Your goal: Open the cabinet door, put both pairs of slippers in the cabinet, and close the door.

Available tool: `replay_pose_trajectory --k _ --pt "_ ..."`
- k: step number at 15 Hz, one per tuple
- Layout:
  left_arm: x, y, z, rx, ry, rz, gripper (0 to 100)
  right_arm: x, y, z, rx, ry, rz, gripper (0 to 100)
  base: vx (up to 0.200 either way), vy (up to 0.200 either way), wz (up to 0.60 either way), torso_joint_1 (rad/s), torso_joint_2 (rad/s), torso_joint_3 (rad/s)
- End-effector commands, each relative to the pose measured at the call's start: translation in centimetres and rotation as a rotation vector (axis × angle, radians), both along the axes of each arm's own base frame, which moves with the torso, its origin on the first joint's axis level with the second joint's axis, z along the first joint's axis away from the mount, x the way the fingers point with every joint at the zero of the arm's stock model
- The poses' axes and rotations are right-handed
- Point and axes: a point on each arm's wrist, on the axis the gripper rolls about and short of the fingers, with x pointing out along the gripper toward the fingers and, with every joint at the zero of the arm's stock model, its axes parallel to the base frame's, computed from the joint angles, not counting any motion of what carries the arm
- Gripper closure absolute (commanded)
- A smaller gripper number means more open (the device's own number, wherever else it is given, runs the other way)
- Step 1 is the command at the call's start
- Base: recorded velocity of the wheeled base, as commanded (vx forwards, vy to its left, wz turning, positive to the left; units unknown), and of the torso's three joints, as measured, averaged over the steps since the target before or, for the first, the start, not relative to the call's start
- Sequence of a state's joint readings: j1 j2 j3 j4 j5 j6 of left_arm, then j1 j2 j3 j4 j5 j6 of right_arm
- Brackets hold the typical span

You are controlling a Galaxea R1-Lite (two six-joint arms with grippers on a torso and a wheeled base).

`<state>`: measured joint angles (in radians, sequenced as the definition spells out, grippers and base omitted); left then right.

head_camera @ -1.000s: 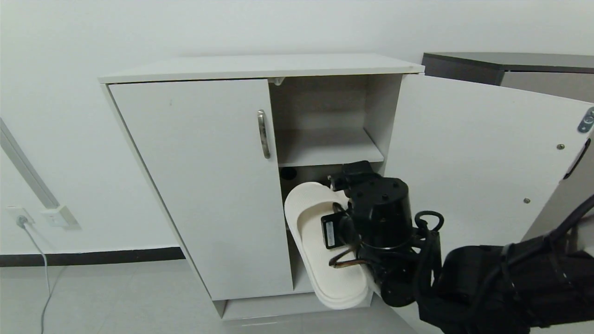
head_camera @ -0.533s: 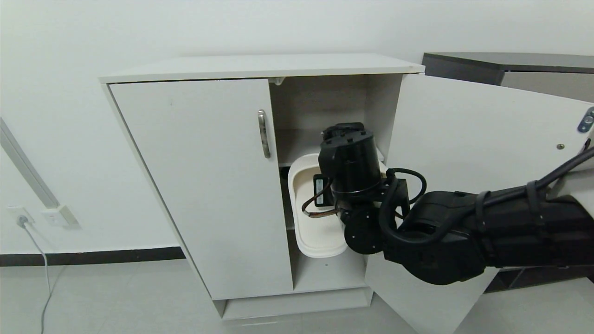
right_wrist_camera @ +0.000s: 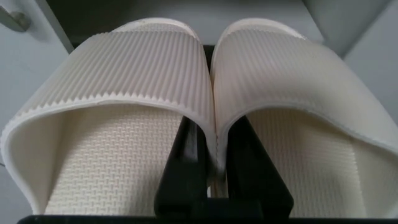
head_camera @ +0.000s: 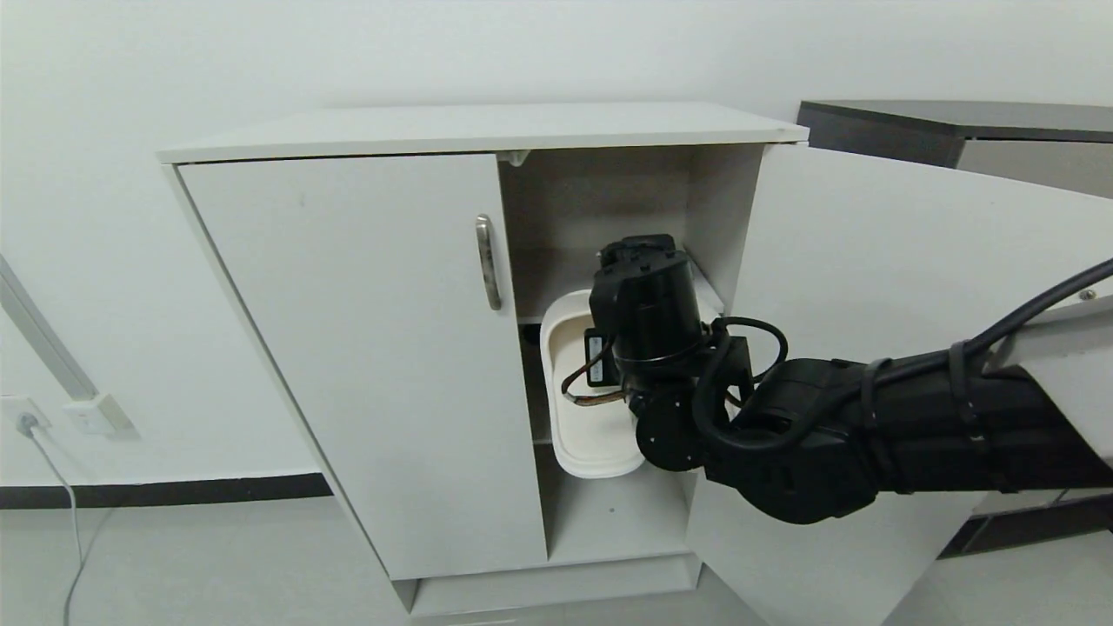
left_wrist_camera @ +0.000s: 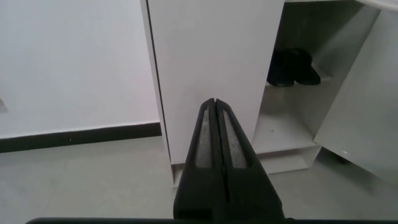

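Observation:
My right gripper is shut on a pair of cream-white slippers, pinching their two touching inner walls. In the head view the slippers hang soles-out in the white cabinet's open right half, toes level with the middle shelf's front edge, with the right gripper behind the black wrist. The right door stands wide open. The left door, with a metal handle, is closed. My left gripper is shut and empty, low in front of the cabinet. A dark shape shows inside it; I cannot tell what.
A grey-topped unit stands behind the open door at the right. A wall socket with a cable is low on the left wall. Bare grey floor lies before the cabinet, whose bottom compartment floor is bare.
My right arm lifted the white slippers from near the cabinet's bottom edge up to the opening, level with the shelf's edge. The head camera shifted slightly.

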<state>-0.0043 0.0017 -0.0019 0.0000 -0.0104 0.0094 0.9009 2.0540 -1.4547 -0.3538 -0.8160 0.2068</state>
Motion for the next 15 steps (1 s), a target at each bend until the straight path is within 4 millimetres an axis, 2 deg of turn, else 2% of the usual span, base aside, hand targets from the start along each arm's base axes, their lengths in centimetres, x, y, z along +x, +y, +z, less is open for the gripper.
replay_pose_trajectory --k 1,7,11,13,14,15 --pt "0.0 0.0 0.0 0.000 0.000 -0.001 100 0.0 -0.1 0.2 -0.002 -0.004 -0.001 100 0.200 0.000 0.00 0.002 0.00 0.007" --pt "0.0 0.0 0.0 0.000 0.000 0.001 100 -0.1 -0.1 0.2 -0.006 -0.003 0.001 100 0.200 0.000 0.00 0.002 0.00 0.001" --pt "0.0 0.0 0.0 0.001 0.000 0.002 100 0.1 -0.1 0.1 -0.021 -0.005 0.007 100 0.000 0.000 0.00 0.000 0.00 0.000" --pt "0.0 0.0 0.0 0.001 0.000 0.004 100 1.7 -0.2 0.3 -0.015 -0.012 0.019 100 0.000 0.000 0.00 0.000 0.00 0.000" --pt "0.0 0.0 0.0 0.001 0.000 0.004 100 1.7 -0.2 0.3 -0.015 -0.012 0.019 100 0.000 0.000 0.00 0.000 0.00 0.000" --pt "0.0 0.0 0.0 0.001 0.000 0.004 100 3.2 -0.1 0.3 -0.002 -0.017 0.025 100 0.000 0.000 0.00 0.000 0.00 0.000"
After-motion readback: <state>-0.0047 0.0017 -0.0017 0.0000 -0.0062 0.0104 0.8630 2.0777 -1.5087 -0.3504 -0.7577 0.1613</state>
